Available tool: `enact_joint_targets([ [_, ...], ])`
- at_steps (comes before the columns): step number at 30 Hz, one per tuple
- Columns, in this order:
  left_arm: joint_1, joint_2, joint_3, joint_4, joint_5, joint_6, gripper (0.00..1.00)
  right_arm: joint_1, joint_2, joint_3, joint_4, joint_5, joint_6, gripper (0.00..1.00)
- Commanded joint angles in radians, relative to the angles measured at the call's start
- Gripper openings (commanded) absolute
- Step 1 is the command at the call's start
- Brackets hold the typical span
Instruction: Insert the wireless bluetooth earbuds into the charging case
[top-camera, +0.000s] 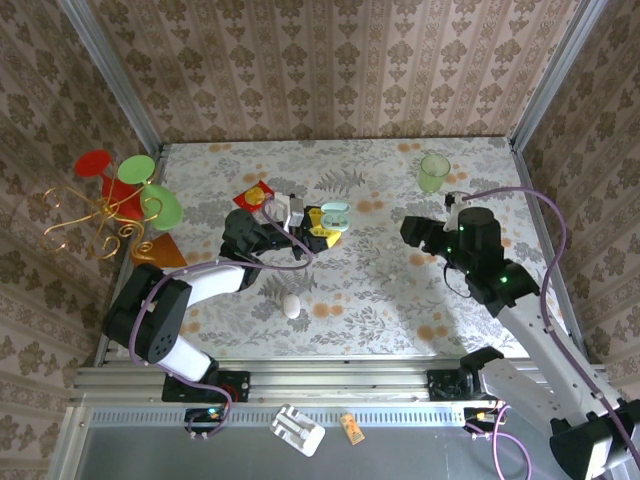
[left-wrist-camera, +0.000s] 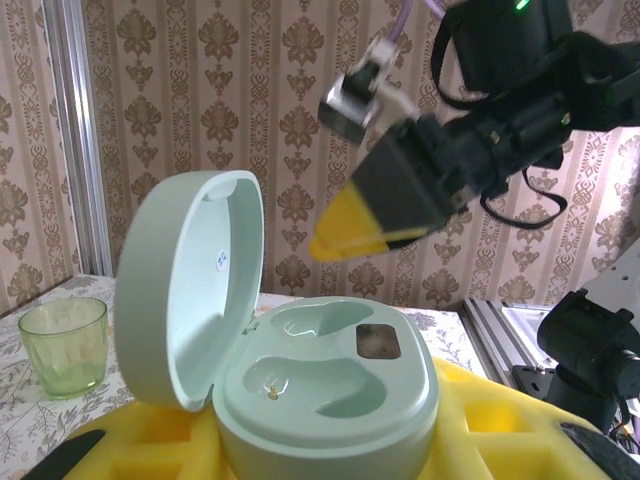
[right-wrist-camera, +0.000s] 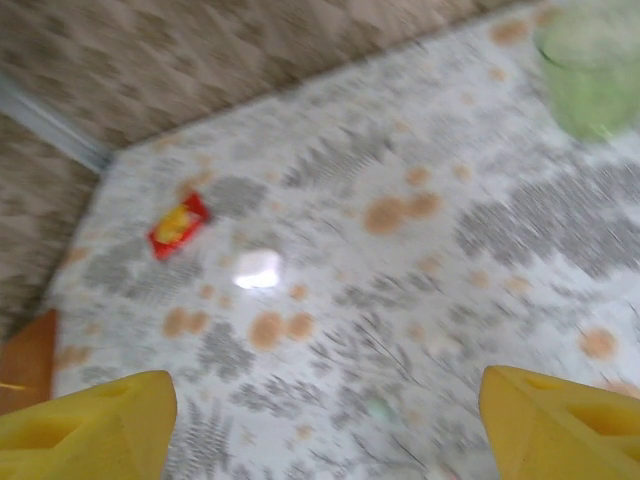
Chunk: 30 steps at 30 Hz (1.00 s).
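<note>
Two pincers reach out over the table (top-camera: 380, 290); my left pincer (top-camera: 322, 223) is closed narrow on the charging case (left-wrist-camera: 330, 420), near the table's middle.

Right of the case runs a broad stretch of bare flowered tabletop. At its far side my right pincer (right-wrist-camera: 325, 425) hangs with its jaws spread wide, well apart from the case. A green cup (top-camera: 434, 172) sits beyond and right of the case, near the far edge where the papered walls (top-camera: 330, 70) rise. A red and yellow packet (top-camera: 256, 195) lies left of the case, and a white egg-shaped thing (top-camera: 291, 306) lies nearer to me than the case. The case is pale greenish-white and rounded, gripped low between my yellow fingers (left-wrist-camera: 530, 415). Its lid (left-wrist-camera: 190, 290) stands raised, almost upright, over two hollow wells (left-wrist-camera: 330, 385), one with a tiny gold contact (left-wrist-camera: 272, 388).
</note>
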Motion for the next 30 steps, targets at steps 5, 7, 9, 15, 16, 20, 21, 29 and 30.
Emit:
enact_joint_targets([
  [5, 0.004, -0.028, -0.015, 0.043, -0.010, 0.028, 0.11, -0.010, 0.217, -0.026, -0.173, 0.039, 0.117, 0.73],
  [7, 0.003, -0.030, -0.015, 0.042, -0.009, 0.030, 0.11, -0.009, 0.284, -0.037, -0.155, 0.035, 0.127, 0.69],
  [9, 0.003, -0.029, -0.020, 0.042, -0.012, 0.035, 0.11, -0.009, 0.348, -0.044, -0.135, 0.034, 0.143, 0.63],
  [15, 0.003, -0.032, -0.032, 0.042, -0.028, 0.043, 0.11, -0.011, 0.509, -0.062, -0.075, 0.050, 0.164, 0.49],
  [16, 0.003, -0.032, -0.032, 0.041, -0.030, 0.043, 0.11, -0.010, 0.529, -0.062, -0.068, 0.054, 0.167, 0.47],
  [20, 0.003, -0.028, -0.028, 0.039, -0.029, 0.043, 0.11, -0.010, 0.610, -0.058, -0.033, 0.057, 0.175, 0.39],
  [21, 0.003, -0.025, -0.026, 0.039, -0.027, 0.043, 0.11, -0.010, 0.624, -0.056, -0.026, 0.056, 0.176, 0.37],
  [29, 0.003, -0.014, -0.018, 0.040, -0.023, 0.037, 0.11, -0.010, 0.663, -0.033, -0.022, 0.036, 0.166, 0.25],
  [30, 0.003, -0.014, -0.018, 0.041, -0.024, 0.037, 0.11, -0.011, 0.663, -0.033, -0.025, 0.029, 0.166, 0.23],
])
